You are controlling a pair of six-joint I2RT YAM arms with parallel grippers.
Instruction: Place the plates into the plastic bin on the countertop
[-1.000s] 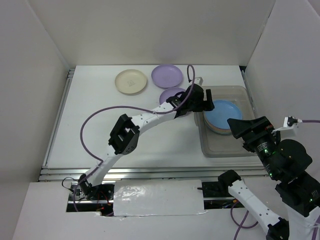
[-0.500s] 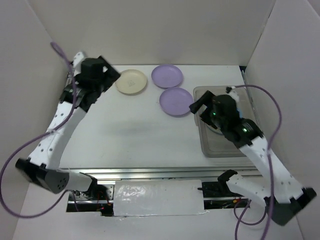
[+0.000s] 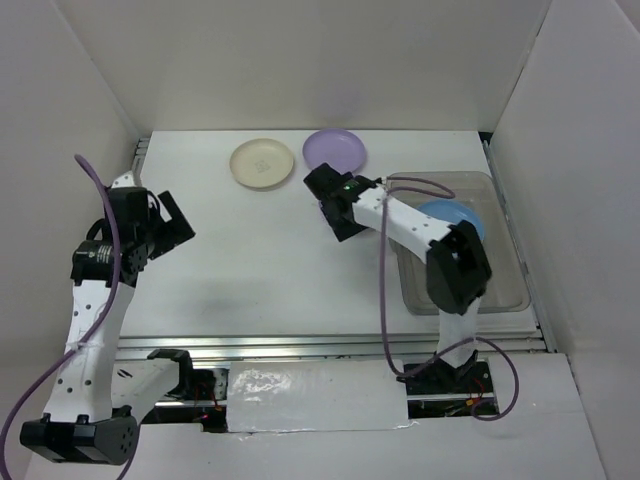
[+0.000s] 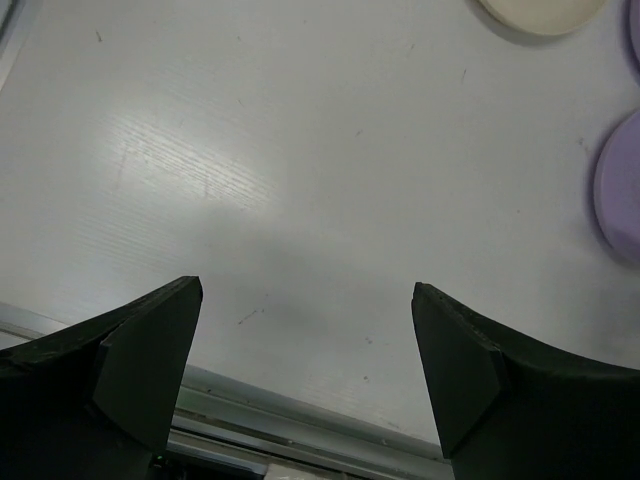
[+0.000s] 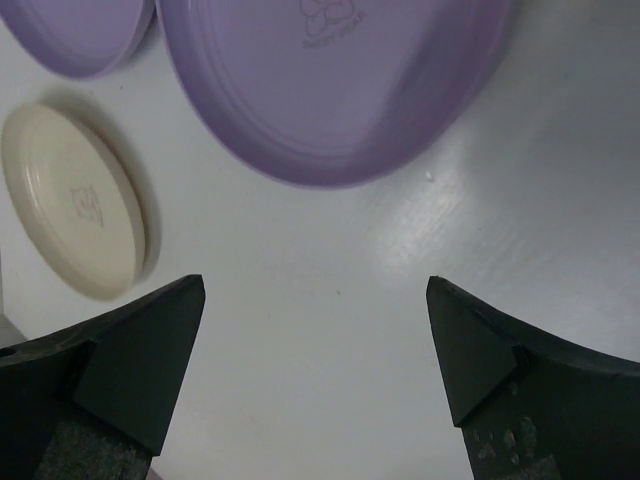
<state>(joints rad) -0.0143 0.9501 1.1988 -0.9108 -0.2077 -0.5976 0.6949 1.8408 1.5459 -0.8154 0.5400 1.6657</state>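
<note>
The plastic bin (image 3: 505, 290) stands at the right of the countertop (image 3: 260, 270) and holds a blue plate (image 3: 458, 213) on top of a stack. A cream plate (image 3: 262, 163) and a lilac plate (image 3: 336, 150) lie at the back. My right gripper (image 3: 336, 214) is open and empty, hovering over the left edge of the second lilac plate (image 5: 330, 80), which the top view mostly hides. The right wrist view also shows the cream plate (image 5: 75, 200) and the far lilac plate (image 5: 80, 30). My left gripper (image 3: 172, 226) is open and empty at the left, above bare countertop.
White walls enclose the countertop on three sides. A metal rail (image 3: 300, 345) runs along the near edge and shows in the left wrist view (image 4: 300, 425). The right arm's elbow (image 3: 460, 270) hangs over the bin. A purple cable loops beside it.
The left arm has swung from the back left corner down to the left middle. The right gripper has moved from over the bin leftward to the near lilac plate.
</note>
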